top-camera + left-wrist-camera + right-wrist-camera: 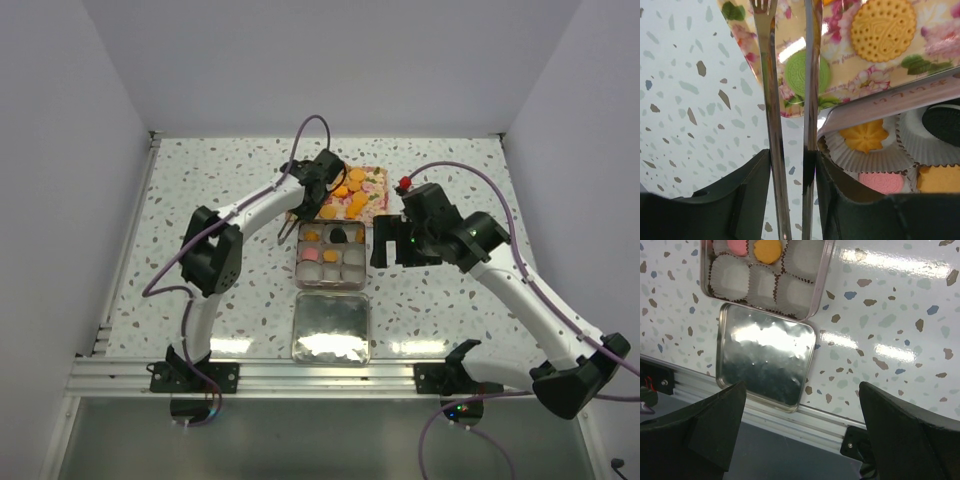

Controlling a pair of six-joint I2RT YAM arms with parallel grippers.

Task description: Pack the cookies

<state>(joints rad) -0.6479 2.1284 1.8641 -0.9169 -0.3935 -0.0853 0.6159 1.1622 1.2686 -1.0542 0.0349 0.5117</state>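
Left tool (790, 175): pinching metal tongs (771, 100), blades pointing ahead.
Green cookie (794, 75): straight ahead, seen between the blades, on the floral tray (940, 45).
Right tool (802, 430): spread wide, farther away.

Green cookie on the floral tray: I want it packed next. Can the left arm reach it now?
Probably yes: the left tool holds metal tongs that reach over the green cookie, and nothing lies on it.
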